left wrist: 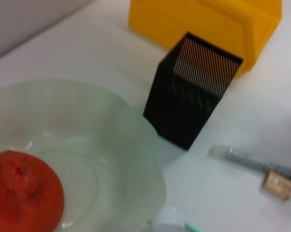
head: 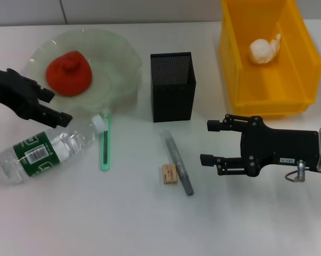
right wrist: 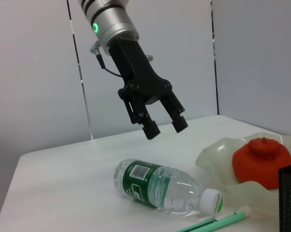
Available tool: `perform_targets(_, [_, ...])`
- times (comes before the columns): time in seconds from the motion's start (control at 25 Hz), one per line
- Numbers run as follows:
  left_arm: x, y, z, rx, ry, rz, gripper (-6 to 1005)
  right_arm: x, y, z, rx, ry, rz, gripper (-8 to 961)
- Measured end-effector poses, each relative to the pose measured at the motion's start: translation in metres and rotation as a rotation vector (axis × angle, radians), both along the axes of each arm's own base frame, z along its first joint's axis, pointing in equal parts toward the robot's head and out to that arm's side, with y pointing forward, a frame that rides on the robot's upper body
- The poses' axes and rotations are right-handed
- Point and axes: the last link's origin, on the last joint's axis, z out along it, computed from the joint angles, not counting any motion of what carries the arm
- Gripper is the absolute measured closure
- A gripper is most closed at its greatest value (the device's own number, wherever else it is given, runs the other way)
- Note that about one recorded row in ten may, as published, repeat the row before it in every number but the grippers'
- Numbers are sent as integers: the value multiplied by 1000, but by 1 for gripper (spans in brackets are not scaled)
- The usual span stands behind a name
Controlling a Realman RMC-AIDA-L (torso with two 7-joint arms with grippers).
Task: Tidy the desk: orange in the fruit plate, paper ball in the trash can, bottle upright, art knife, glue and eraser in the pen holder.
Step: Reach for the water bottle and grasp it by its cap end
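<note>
- While the left end effector (head: 53, 106) hangs above the counter (head: 123, 224) with its fingers parted and nothing between them, the bottle (head: 46, 150) lies on its side just beneath it, white cap toward the plate.
- The right end effector (head: 209, 143) is also open and empty, low over the counter near the yellow trash can (head: 240, 80).
- The orange (head: 69, 73) sits in the pale-green fruit plate (head: 115, 50), behind the left end effector.
- A green art knife (head: 105, 146) lies beside the bottle's cap.
- A grey glue stick (head: 177, 162) lies flat in front of the black mesh pen holder (head: 173, 88), with the tan eraser (head: 170, 174) touching its side.
- The paper ball (head: 264, 49) rests inside the trash can.
</note>
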Motion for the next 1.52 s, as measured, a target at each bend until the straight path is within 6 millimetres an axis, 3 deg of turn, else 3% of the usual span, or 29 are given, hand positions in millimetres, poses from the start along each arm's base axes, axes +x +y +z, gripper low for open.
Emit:
perform_targets(0.28, [9,10,-13,-52,161,17,190,0,0,0,3,-1,2,163])
perform_targets(0.52, [9,11,-18,-64,193,18,191,0,1,0,6,-3,0,162])
perform_targets(0.64, [0,16,-35,-85,262,33,191,0,1,0,6,-3,-1,162])
perform_targets(1.08, [-13,19,-51,-104,271,47,191,1,-1,0,4,0,-4,163])
perform_targets(1.52, [0,19,-63,-135,235,-19,192,2,-2,0,1,3,-10,162])
